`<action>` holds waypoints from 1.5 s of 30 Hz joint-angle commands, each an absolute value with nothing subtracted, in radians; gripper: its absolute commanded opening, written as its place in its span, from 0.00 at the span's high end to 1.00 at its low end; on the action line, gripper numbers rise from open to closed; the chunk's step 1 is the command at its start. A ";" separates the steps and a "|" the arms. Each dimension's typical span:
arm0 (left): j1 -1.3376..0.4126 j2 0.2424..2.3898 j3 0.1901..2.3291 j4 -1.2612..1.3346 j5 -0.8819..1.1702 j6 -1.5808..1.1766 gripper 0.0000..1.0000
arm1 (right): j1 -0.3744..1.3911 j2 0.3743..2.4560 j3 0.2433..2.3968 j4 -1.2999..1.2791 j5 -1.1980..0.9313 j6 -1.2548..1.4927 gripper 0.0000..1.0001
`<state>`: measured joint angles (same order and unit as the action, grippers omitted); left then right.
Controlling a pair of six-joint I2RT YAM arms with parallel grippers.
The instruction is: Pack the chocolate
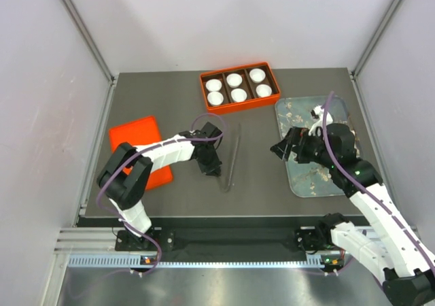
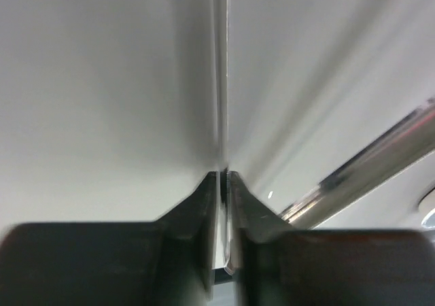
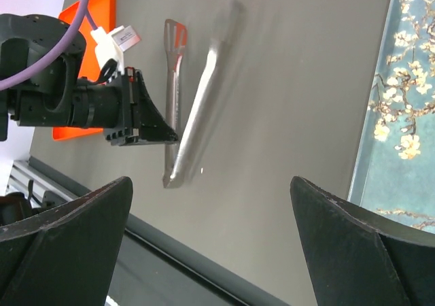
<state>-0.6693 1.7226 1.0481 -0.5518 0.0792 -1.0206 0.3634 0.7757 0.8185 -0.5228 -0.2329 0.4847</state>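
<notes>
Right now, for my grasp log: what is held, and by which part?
Left pincer pinches the tongs by one arm; right pincer holds nothing.

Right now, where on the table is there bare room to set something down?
Bare table between the tongs and the tray; also the far-left corner behind the lid. Crowded: the box is full of cups; the right arm overhangs the tray.

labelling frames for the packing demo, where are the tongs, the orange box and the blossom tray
tongs (image 3: 198,109): right wrist view, middle of the bright arm
orange box (image 1: 242,105): top view, near wall
blossom tray (image 1: 291,113): top view, bare far-left corner
</notes>
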 commanded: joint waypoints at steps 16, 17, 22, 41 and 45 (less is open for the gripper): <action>-0.698 1.615 1.261 -0.526 0.103 -0.879 0.01 | 0.396 0.897 0.856 -0.601 -0.043 0.572 0.00; -0.678 1.603 1.278 -0.528 0.100 -0.824 0.01 | 0.412 0.908 0.856 -0.591 -0.026 0.584 0.00; -0.536 1.479 1.224 -0.468 0.135 -0.704 0.01 | 0.566 1.011 0.859 -0.512 0.084 0.678 0.00; -0.222 0.876 0.761 -0.354 0.086 -0.512 0.01 | 0.910 1.523 1.035 -0.239 0.282 0.807 0.00; -0.222 0.844 0.781 -0.433 0.080 -0.480 0.02 | 0.928 1.592 1.048 -0.221 0.319 0.821 0.00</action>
